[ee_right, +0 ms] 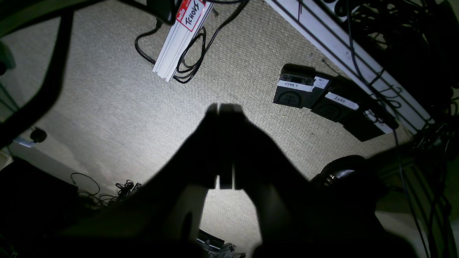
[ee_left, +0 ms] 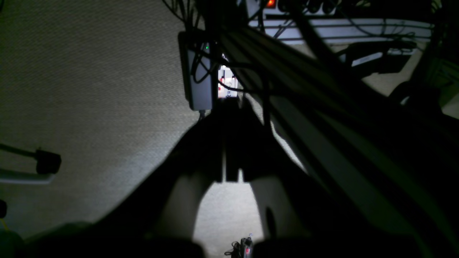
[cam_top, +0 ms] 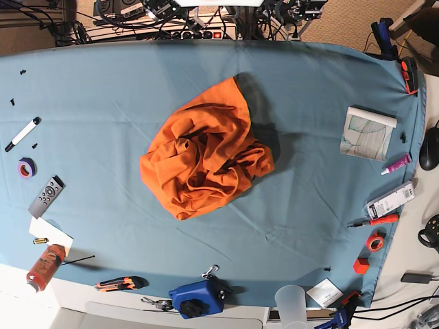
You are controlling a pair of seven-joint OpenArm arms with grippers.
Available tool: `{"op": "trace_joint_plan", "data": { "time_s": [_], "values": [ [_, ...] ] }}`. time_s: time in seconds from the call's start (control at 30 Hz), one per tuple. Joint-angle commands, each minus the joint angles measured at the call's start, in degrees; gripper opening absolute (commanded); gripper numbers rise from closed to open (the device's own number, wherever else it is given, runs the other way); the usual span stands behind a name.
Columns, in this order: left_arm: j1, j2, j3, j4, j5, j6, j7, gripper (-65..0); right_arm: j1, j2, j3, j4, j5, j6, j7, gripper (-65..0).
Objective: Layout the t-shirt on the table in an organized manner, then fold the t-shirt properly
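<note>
The orange t-shirt (cam_top: 206, 154) lies crumpled in a heap near the middle of the teal-blue table (cam_top: 103, 110); its sleeves and hem are lost in the folds. Parts of both arms show at the top edge of the base view. In the left wrist view, my left gripper (ee_left: 230, 111) is a dark silhouette with its fingers pressed together, hanging over beige carpet beside a metal frame. My right gripper (ee_right: 220, 109) is likewise shut on nothing above the carpet in the right wrist view. Both are away from the t-shirt.
Along the table's left edge lie a marker (cam_top: 22, 133), purple tape (cam_top: 27, 167), a remote (cam_top: 46, 196) and an orange bottle (cam_top: 44, 267). A blue device (cam_top: 195, 299) and a cup (cam_top: 290, 303) sit at the front. A booklet (cam_top: 367, 133) and red tape (cam_top: 374, 242) are on the right.
</note>
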Motion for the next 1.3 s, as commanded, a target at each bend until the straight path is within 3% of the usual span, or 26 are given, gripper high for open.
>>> {"op": "trace_joint_plan", "data": {
  "time_s": [0.0,1.27],
  "values": [
    [0.13,0.15,0.00,0.57,-0.33,-0.37,-0.46,-65.0,-0.15,0.04,-0.04,0.42,0.35,0.55,-0.26,-65.0],
    [0.90,-0.42,0.00,0.76,-0.31,-0.37,-0.42,-65.0,-0.83,0.85,-0.04,1.18,0.37,0.57,-1.16,-65.0]
  ]
}}
